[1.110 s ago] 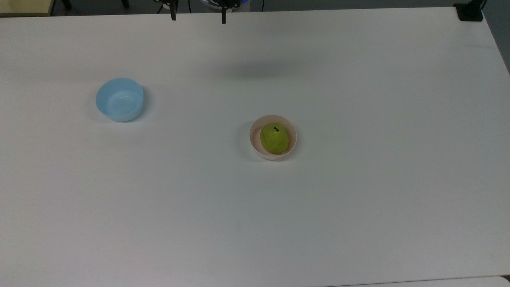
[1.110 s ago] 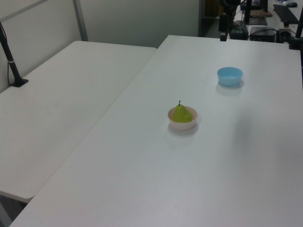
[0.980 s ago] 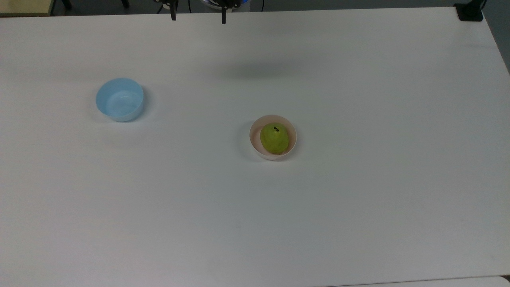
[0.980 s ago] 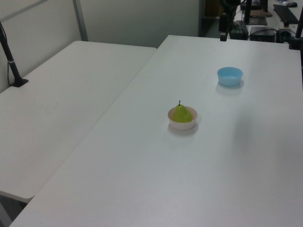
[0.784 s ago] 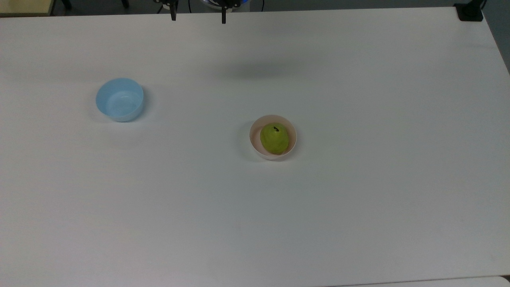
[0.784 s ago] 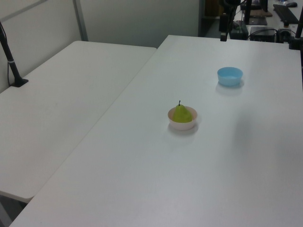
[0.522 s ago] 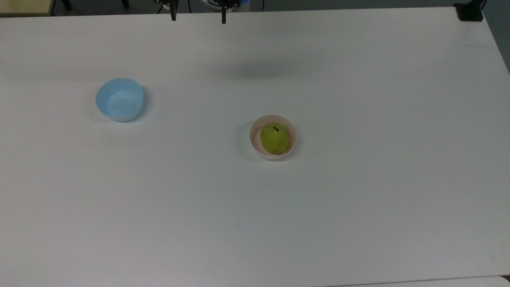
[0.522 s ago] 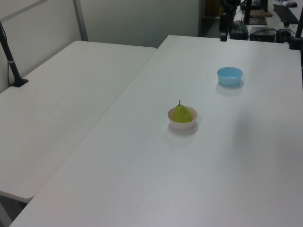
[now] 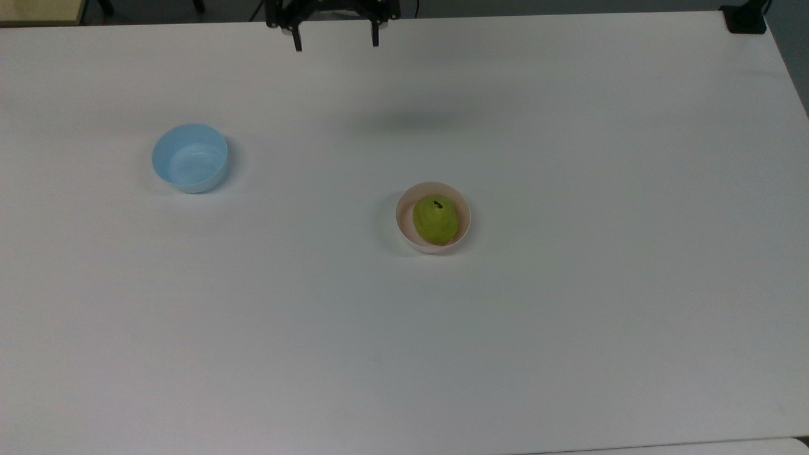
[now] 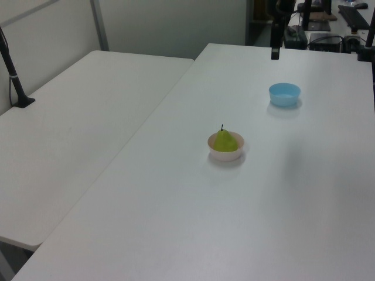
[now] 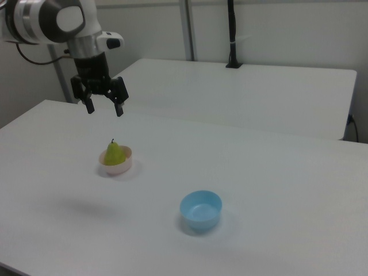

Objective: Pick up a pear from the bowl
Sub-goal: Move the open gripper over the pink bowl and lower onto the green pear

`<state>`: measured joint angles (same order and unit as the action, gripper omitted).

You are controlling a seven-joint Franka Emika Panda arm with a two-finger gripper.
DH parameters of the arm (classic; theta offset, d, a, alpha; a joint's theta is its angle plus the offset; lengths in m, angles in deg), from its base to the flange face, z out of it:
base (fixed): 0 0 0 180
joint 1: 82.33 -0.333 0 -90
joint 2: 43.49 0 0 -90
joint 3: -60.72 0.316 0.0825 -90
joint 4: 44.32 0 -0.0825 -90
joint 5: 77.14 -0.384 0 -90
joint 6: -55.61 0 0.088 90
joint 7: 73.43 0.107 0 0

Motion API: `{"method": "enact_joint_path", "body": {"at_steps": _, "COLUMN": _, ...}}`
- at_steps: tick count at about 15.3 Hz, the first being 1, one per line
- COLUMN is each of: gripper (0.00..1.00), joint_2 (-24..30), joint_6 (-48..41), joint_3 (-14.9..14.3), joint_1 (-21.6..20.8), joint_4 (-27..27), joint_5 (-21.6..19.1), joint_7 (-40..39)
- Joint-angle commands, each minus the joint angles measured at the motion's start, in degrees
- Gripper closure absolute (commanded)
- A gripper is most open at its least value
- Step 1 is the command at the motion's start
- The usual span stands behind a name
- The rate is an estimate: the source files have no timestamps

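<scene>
rounded pear (image 9: 435,219) | smooth plastic bowl (image 9: 402,222) | pincer (image 11: 104,109) spread

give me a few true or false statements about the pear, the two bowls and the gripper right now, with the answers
1. The pear sits in the pink bowl. True.
2. The blue bowl holds a second pear. False: it is empty.
3. The gripper is shut on the pear. False: it is open, in the air, holding nothing.
4. The pear's stem points up in the left view. True.
5. The two bowls touch each other. False: bare table lies between them.
</scene>
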<state>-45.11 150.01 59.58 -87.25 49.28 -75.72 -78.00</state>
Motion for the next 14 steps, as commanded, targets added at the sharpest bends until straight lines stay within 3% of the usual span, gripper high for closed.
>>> {"method": "enact_joint_path", "body": {"at_steps": 1, "gripper": 0.00, "joint_2": -3.2, "joint_6": 4.6, "joint_3": 0.0, "joint_1": -2.5, "joint_4": 0.9, "joint_5": -0.9, "joint_7": -3.5}}
{"method": "enact_joint_path", "body": {"at_steps": 9, "gripper": 0.00, "joint_2": -10.0, "joint_6": 9.9, "joint_3": -0.1, "joint_1": -6.7, "joint_4": 0.9, "joint_5": -0.5, "joint_7": -2.5}}
{"method": "enact_joint_path", "body": {"at_steps": 14, "gripper": 0.00, "joint_2": -13.8, "joint_6": 14.7, "joint_3": -0.1, "joint_1": -8.4, "joint_4": 1.1, "joint_5": -0.5, "joint_7": 4.4}}
